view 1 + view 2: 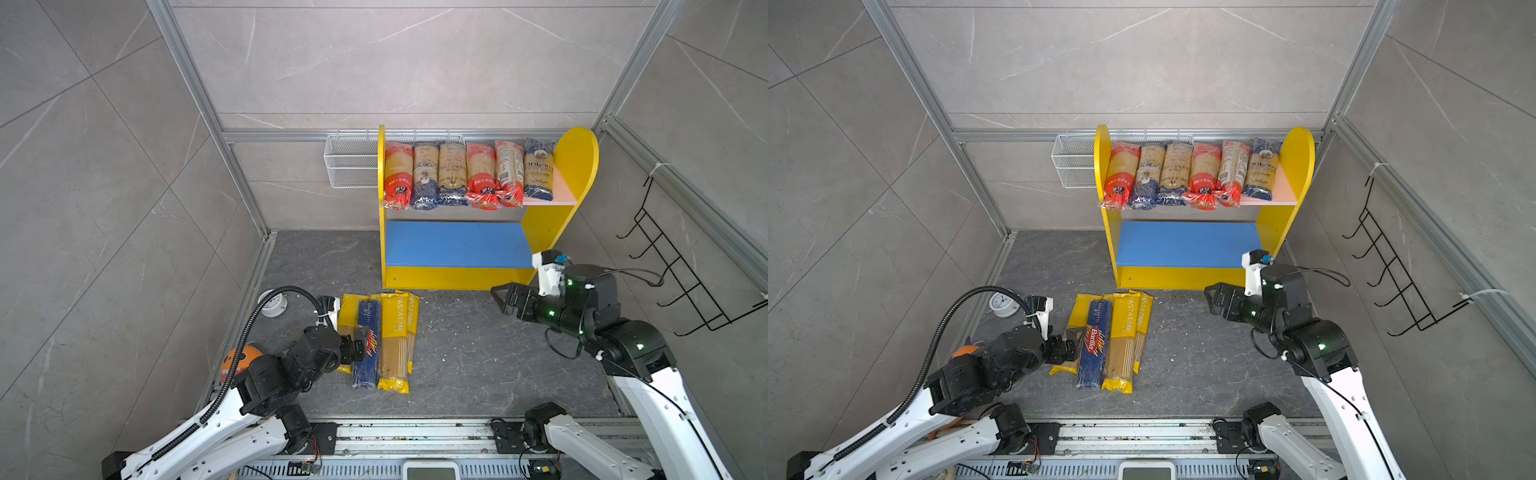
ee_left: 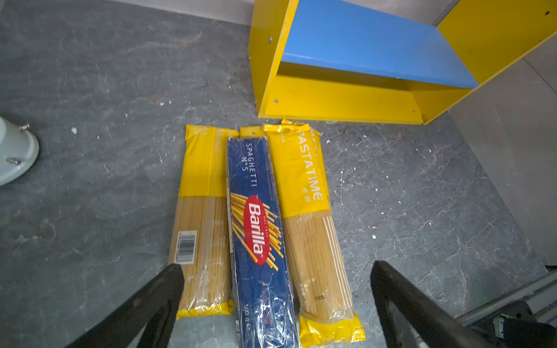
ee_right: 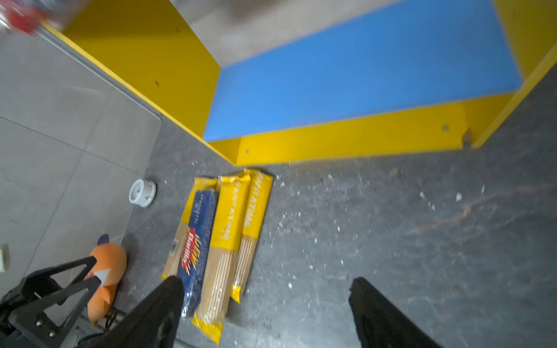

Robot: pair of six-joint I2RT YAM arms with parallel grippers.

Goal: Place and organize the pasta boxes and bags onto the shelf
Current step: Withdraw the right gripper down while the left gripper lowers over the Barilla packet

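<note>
Left gripper (image 2: 275,268), jaws spread wide and holding nothing, hangs over the near end of the Barilla box (image 2: 256,229), which lies on the dark floor (image 1: 478,353) packed among yellow-ended bags (image 2: 202,217), all pointing lengthwise at the shelf (image 1: 577,158); right gripper (image 3: 266,283), its jaws likewise apart and empty, hovers off the shelf's right front corner; an orange toy (image 3: 110,265) and a white clock (image 1: 272,303) sit by the left wall; the bags' far ends lie just short of the shelf base, where the blue board (image 1: 457,245) sits low and the pink board (image 1: 561,187) above carries six bags (image 1: 453,174) side by side, ends red or dark blue; a wire basket (image 1: 351,166) hangs behind, a black rack (image 1: 681,282) on the right wall
</note>
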